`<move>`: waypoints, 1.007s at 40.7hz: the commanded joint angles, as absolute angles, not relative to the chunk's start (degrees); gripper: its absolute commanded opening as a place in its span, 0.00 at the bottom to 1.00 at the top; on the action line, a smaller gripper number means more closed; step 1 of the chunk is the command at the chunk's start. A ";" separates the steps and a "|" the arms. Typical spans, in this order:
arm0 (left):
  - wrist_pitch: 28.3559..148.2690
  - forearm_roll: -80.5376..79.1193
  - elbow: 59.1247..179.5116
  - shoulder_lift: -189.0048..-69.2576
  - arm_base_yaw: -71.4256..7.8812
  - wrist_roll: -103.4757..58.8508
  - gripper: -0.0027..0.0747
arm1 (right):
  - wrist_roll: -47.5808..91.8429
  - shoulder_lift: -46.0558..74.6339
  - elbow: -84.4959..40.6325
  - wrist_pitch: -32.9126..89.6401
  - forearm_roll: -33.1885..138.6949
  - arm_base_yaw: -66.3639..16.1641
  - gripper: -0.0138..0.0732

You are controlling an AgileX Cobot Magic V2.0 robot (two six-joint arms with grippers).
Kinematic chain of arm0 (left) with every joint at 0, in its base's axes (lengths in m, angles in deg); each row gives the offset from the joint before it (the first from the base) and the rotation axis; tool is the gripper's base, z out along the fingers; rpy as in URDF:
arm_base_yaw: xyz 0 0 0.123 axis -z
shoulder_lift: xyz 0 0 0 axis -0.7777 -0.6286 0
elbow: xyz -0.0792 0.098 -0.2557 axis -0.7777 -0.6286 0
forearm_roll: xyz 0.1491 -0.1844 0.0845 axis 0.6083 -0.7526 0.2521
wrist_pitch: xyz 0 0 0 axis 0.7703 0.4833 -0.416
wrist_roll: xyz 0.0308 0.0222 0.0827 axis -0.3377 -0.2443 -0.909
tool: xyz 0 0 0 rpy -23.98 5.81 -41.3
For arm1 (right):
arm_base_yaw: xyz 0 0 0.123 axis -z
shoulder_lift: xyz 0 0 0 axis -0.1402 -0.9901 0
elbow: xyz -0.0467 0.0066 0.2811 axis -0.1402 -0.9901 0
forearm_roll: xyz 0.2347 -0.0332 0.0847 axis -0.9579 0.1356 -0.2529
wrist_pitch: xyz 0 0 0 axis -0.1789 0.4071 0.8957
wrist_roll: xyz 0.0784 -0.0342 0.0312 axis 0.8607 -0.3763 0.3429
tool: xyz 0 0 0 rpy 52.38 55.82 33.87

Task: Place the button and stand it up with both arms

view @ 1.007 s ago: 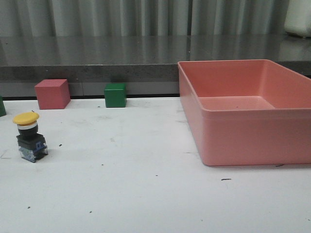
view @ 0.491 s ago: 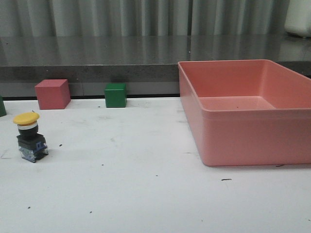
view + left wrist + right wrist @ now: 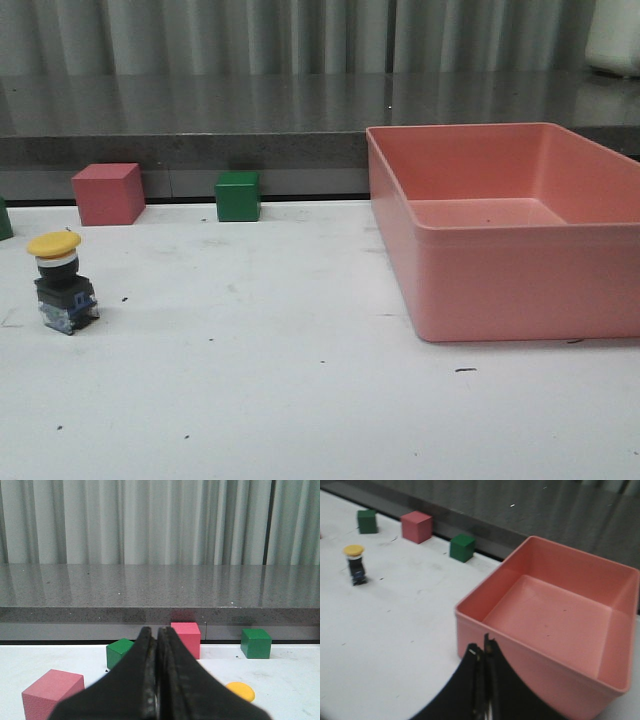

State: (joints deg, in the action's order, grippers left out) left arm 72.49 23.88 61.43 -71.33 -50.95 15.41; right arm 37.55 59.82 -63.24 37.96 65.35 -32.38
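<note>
The button (image 3: 62, 281) stands upright on the white desk (image 3: 300, 400), far over on the left side in the front view, yellow mushroom cap on top, pale collar beneath it, black blocky base down on the surface with bluish bits at its foot. Nothing is touching it. Behind it, near the back edge of the desk, sits a red cube (image 3: 107, 193), and further right along that same edge a green cube (image 3: 238, 196). A sliver of another green thing peeks in at the far left edge.

Over on the right, the big pink bin (image 3: 505, 225) sits open-topped on the desk, well apart from the button. Its floor shows bare pink, with only a tiny dark speck or two; there is nothing in it.

From the left wrist view, the left gripper (image 3: 157, 680) has its fingers pressed tight together, holding nothing. Beyond them are two red cubes and two green cubes, and the yellow cap of the button pokes up just beside the fingers.

From the right wrist view, the right gripper (image 3: 482, 680) also has its fingers closed flat against each other, holding nothing, hanging above the near wall of the pink bin. The button stands off in the distance across the desk.
</note>
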 commanded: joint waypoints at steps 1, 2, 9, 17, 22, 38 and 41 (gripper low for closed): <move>67.53 23.37 60.66 -70.04 -51.05 16.07 0.01 | 36.96 63.94 -67.86 25.55 65.19 -27.34 0.04; 67.53 23.37 60.66 -70.04 -51.05 16.07 0.01 | 36.96 65.38 -69.16 23.94 65.06 -25.90 0.04; 67.53 23.37 60.66 -70.04 -51.05 16.07 0.01 | 36.96 73.42 -77.79 19.70 64.87 -17.69 0.04; 67.53 23.37 60.66 -70.04 -51.05 16.07 0.01 | 36.96 74.27 -82.08 16.94 64.68 -13.61 0.04; 67.53 23.37 60.66 -70.04 -51.05 16.07 0.01 | 36.96 74.27 -83.79 13.78 64.68 -13.38 0.04; 67.53 23.37 60.66 -70.04 -51.05 16.07 0.01 | 36.96 74.27 -83.71 12.80 62.29 -13.32 0.04; 67.53 23.37 60.66 -70.04 -51.05 16.07 0.01 | 36.96 74.27 -83.71 12.80 62.29 -13.32 0.04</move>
